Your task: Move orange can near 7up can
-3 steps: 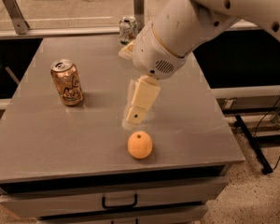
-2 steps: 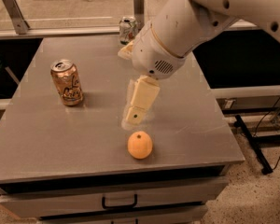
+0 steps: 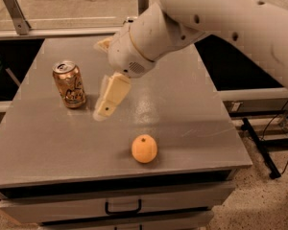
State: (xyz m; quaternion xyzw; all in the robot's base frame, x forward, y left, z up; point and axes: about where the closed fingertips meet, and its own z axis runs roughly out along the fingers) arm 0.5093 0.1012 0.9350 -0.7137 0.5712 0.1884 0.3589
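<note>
The orange can (image 3: 69,84) stands upright on the grey table (image 3: 192,114), at its left side. It is copper-orange with dark script and a silver top. My gripper (image 3: 109,99) hangs tilted, about halfway between straight down and level, just to the right of the can, a small gap away, and holds nothing. The 7up can is hidden behind my arm (image 3: 149,35) at the back of the table.
A round orange fruit (image 3: 144,148) lies near the table's front edge, right of and nearer than the gripper. A drawer with a dark handle (image 3: 122,207) sits under the tabletop. A metal rail (image 3: 48,32) runs along the back. Cables and a dark stand (image 3: 264,147) are on the floor at right.
My gripper and arm have moved left across the table, closer to the orange can. The arm now covers the 7up can at the back. The can and the fruit have not moved.
</note>
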